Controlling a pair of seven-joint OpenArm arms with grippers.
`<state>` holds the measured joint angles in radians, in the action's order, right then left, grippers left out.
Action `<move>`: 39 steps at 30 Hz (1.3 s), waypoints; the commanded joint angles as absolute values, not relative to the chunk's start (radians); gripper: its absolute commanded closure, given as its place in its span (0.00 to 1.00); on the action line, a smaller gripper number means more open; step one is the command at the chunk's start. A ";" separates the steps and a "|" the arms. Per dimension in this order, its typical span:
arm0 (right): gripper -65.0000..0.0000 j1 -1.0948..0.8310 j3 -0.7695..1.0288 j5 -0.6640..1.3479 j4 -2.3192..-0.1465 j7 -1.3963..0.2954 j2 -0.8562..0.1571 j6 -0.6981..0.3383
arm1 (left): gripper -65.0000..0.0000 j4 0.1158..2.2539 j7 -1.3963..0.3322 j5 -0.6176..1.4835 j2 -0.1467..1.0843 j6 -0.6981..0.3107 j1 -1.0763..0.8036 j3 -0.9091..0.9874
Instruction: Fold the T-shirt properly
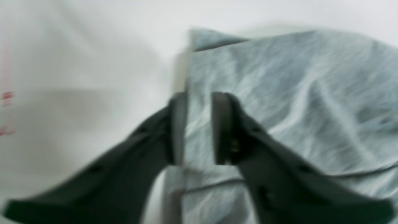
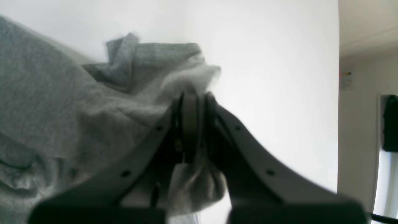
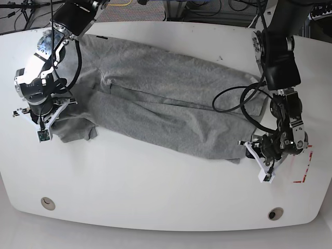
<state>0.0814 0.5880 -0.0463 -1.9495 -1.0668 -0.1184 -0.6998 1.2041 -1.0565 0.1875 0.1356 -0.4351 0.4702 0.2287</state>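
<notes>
White table [image 3: 155, 192] carries a grey T-shirt [image 3: 166, 104], stretched lengthwise across its middle from the arm at base-view left to the arm at base-view right, wrinkled and partly folded over itself. Right gripper [image 2: 194, 102] has its jaws clamped on a bunched fold of the shirt's edge; left gripper [image 1: 199, 127] stands with jaws parted over the opposite edge, cloth showing in the gap, no pinch evident. Red tape marks [image 3: 303, 168] near the left arm; no lettering or labels readable anywhere.
</notes>
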 commanded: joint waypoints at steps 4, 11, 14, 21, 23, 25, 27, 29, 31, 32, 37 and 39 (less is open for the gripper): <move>0.99 0.097 0.590 -0.041 -1.966 -1.047 -0.128 -0.698 | 0.43 1.113 -0.964 0.191 0.122 -0.430 0.530 0.317; 0.99 0.085 0.588 -0.041 -1.948 -1.047 -0.128 -0.698 | 0.42 0.981 -0.934 0.189 0.120 -0.430 0.578 0.325; 0.99 0.082 0.588 -0.041 -1.948 -1.047 -0.128 -0.698 | 0.42 0.920 -0.903 0.189 0.119 -0.430 0.591 0.326; 0.99 0.081 0.588 -0.041 -1.946 -1.047 -0.128 -0.698 | 0.42 0.848 -0.874 0.193 0.114 -0.430 0.595 0.325; 0.99 0.081 0.588 -0.041 -1.946 -1.047 -0.128 -0.698 | 0.42 0.834 -0.874 0.193 0.114 -0.430 0.595 0.323; 0.99 0.082 0.588 -0.041 -1.946 -1.047 -0.128 -0.698 | 0.42 0.819 -0.874 0.193 0.111 -0.430 0.595 0.321; 0.99 0.084 0.588 -0.041 -1.946 -1.047 -0.128 -0.698 | 0.42 0.809 -0.874 0.193 0.104 -0.430 0.595 0.321; 0.99 0.085 0.588 -0.041 -1.946 -1.047 -0.128 -0.698 | 0.42 0.814 -0.875 0.193 0.093 -0.430 0.591 0.321; 0.99 0.085 0.588 -0.041 -1.946 -1.047 -0.128 -0.698 | 0.42 0.819 -0.878 0.193 0.088 -0.430 0.587 0.321; 0.99 0.085 0.588 -0.041 -1.946 -1.047 -0.128 -0.698 | 0.42 0.820 -0.878 0.193 0.087 -0.430 0.587 0.321; 0.99 0.085 0.588 -0.041 -1.946 -1.047 -0.128 -0.698 | 0.42 0.831 -0.878 0.193 0.087 -0.432 0.585 0.320; 0.99 0.085 0.588 -0.041 -1.946 -1.047 -0.128 -0.698 | 0.42 0.831 -0.881 0.193 0.087 -0.432 0.585 0.320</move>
